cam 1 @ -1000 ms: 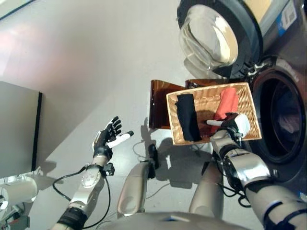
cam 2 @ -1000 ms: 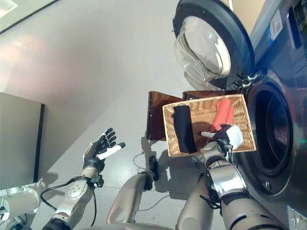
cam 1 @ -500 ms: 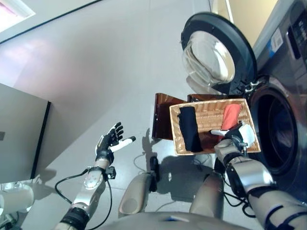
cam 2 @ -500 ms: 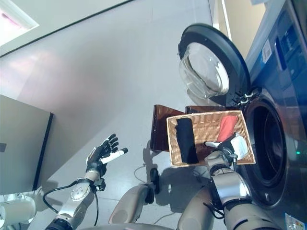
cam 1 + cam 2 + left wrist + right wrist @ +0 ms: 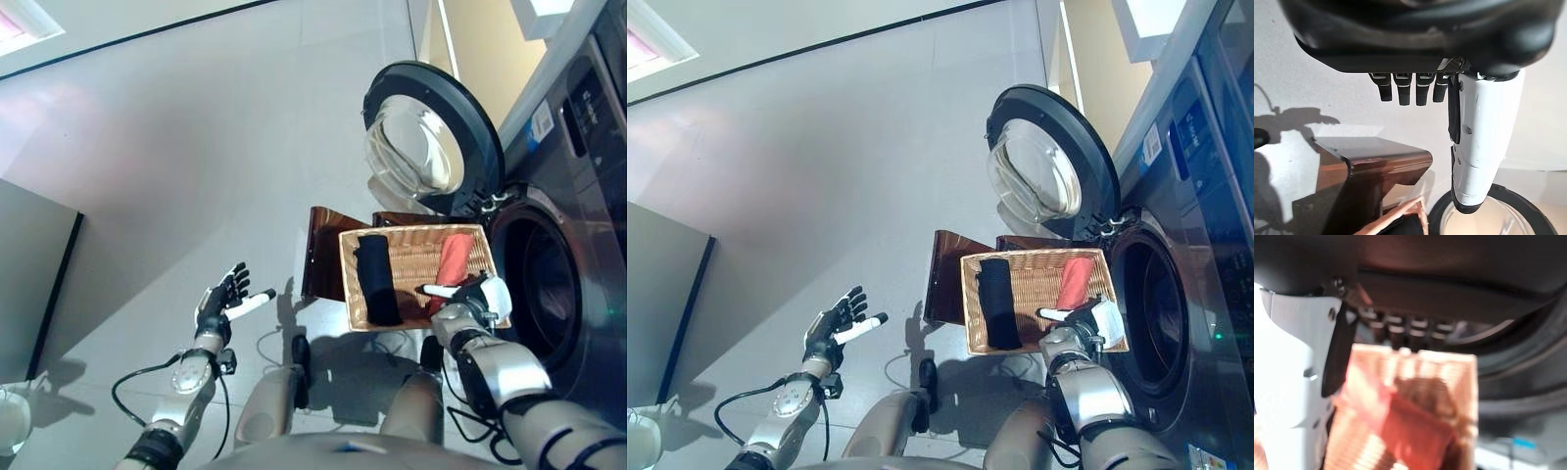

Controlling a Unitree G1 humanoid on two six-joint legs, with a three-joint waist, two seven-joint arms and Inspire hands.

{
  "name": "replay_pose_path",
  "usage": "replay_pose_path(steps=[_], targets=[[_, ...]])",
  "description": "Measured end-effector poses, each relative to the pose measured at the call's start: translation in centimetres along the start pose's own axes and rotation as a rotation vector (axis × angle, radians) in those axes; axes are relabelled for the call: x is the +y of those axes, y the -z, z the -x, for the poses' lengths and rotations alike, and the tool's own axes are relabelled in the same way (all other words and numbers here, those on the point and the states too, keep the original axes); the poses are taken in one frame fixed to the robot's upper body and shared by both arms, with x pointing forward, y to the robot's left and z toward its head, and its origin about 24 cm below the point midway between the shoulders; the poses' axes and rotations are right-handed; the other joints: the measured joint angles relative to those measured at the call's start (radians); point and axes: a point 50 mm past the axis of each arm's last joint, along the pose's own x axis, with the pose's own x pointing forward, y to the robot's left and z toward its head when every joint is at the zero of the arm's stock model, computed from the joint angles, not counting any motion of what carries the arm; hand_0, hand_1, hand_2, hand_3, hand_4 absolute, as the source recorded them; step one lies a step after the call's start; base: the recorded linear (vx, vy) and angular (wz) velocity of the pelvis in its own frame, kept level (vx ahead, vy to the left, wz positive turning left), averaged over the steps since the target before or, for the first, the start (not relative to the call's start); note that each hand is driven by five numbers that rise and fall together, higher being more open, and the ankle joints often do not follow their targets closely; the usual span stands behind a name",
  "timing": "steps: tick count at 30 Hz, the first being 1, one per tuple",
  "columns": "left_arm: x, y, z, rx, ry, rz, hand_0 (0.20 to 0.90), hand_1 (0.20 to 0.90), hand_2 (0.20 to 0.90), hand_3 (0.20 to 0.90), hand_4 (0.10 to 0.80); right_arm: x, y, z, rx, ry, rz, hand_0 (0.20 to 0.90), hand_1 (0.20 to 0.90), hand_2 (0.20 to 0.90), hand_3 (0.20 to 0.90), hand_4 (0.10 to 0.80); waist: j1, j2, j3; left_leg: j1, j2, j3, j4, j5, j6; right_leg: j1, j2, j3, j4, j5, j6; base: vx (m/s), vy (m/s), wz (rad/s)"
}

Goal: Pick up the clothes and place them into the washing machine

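A wicker basket [image 5: 412,242] sits on a brown stand [image 5: 318,257] on the grey floor [image 5: 196,147], just beside a front-loading washing machine [image 5: 578,245]. The machine's round door [image 5: 431,137] is swung wide open, and its dark drum opening [image 5: 537,279] faces the basket's right end.

Two rolled clothes lie in the basket, well apart from each other. A black garment [image 5: 374,279] lies along the left side. A red garment [image 5: 453,259] lies along the right side, nearer the drum.

The robot's right hand [image 5: 477,294] rests over the basket's near right corner, just beside the near end of the red garment. Its white-covered thumb [image 5: 436,290] points left across the basket. In the right wrist view the fingers [image 5: 1400,330] reach out straight above the red cloth without closing on it.

The left hand [image 5: 223,302] is raised over bare floor, well away from the basket. Its fingers [image 5: 1403,90] are spread and straight, holding nothing, and its white thumb sticks out to the side.
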Motion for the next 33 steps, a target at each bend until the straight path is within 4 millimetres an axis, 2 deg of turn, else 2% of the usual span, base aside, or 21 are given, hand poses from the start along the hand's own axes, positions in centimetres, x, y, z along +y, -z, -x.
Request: replay_pose_path(steps=[3, 5, 9, 15, 18, 23, 30, 33], targets=[[0.2, -0.5, 0.1, -0.019, 0.008, -0.007, 0.9, 0.9, 0.9, 0.9, 0.8, -1.1, -0.8, -0.7, 0.004, 0.033, -0.022, 0.9, 0.9, 0.9, 0.9, 0.8, 0.002, 0.015, 0.009, -0.057, -0.002, -0.003, 0.019, 0.001, 0.001, -0.045, -0.002, 0.004, 0.001, 0.011, 0.002, -0.065, 0.034, 0.08], [0.1, -0.9, -0.1, -0.035, 0.015, -0.005, 0.9, 0.9, 0.9, 0.9, 0.8, -2.5, -1.4, -1.6, 0.006, 0.072, -0.034, 0.9, 0.9, 0.9, 0.9, 0.8, 0.009, 0.038, 0.039, -0.071, -0.006, -0.005, 0.035, 0.003, 0.012, -0.049, -0.003, 0.003, 0.003, 0.02, -0.002, -0.042, 0.026, 0.09], [-0.2, -1.5, 0.1, -0.063, 0.036, 0.011, 0.9, 0.9, 0.9, 0.9, 0.8, -5.6, -3.0, -3.1, -0.004, 0.152, -0.056, 0.9, 0.9, 0.9, 0.9, 0.8, 0.029, 0.082, 0.076, -0.09, -0.02, -0.008, 0.035, 0.003, 0.014, -0.068, -0.018, 0.001, 0.013, 0.017, 0.002, -0.041, 0.037, 0.06], [-0.6, -3.4, -0.1, -0.134, 0.066, 0.022, 0.9, 0.9, 0.9, 0.9, 0.8, -7.7, -5.3, -3.8, -0.03, 0.197, -0.126, 0.9, 0.9, 0.9, 0.9, 0.8, 0.051, 0.092, 0.106, -0.156, -0.031, -0.013, 0.09, -0.009, 0.026, -0.137, -0.034, 0.014, 0.084, -0.008, 0.007, -0.036, 0.019, 0.09], [-0.8, -4.2, -0.4, -0.167, 0.076, 0.021, 0.9, 0.9, 0.9, 0.9, 0.8, -7.8, -6.2, -3.7, -0.038, 0.192, -0.155, 0.9, 0.9, 0.9, 0.9, 0.8, 0.052, 0.091, 0.122, -0.186, -0.034, -0.019, 0.141, -0.031, 0.03, -0.156, -0.041, 0.019, 0.119, -0.024, 0.01, -0.019, 0.01, 0.09], [-0.7, -4.6, -0.4, -0.177, 0.076, 0.036, 0.9, 0.9, 0.9, 0.9, 0.8, -7.9, -7.6, -3.6, -0.064, 0.185, -0.177, 0.9, 0.9, 0.9, 0.9, 0.8, 0.054, 0.082, 0.134, -0.251, -0.035, -0.02, 0.23, -0.069, 0.042, -0.195, -0.05, 0.026, 0.152, -0.031, 0.016, -0.044, 0.019, 0.02], [-0.3, -5.4, -0.2, -0.206, 0.077, 0.043, 0.9, 0.9, 0.9, 0.9, 0.8, -7.8, -6.6, -3.6, 0.01, 0.179, -0.099, 0.9, 0.9, 0.9, 0.9, 0.8, 0.06, 0.073, 0.144, -0.345, -0.038, -0.024, 0.339, -0.109, 0.057, -0.263, -0.056, 0.054, 0.21, -0.041, 0.023, -0.031, 0.012, 0.03], [-0.1, -5.5, -0.1, -0.21, 0.071, 0.046, 0.9, 0.9, 0.9, 0.9, 0.8, -7.6, -6.4, -3.5, 0.018, 0.174, -0.073, 0.9, 0.9, 0.9, 0.9, 0.8, 0.06, 0.071, 0.144, -0.364, -0.038, -0.023, 0.371, -0.129, 0.054, -0.28, -0.06, 0.058, 0.229, -0.047, 0.027, 0.0, 0.0, 0.0]])
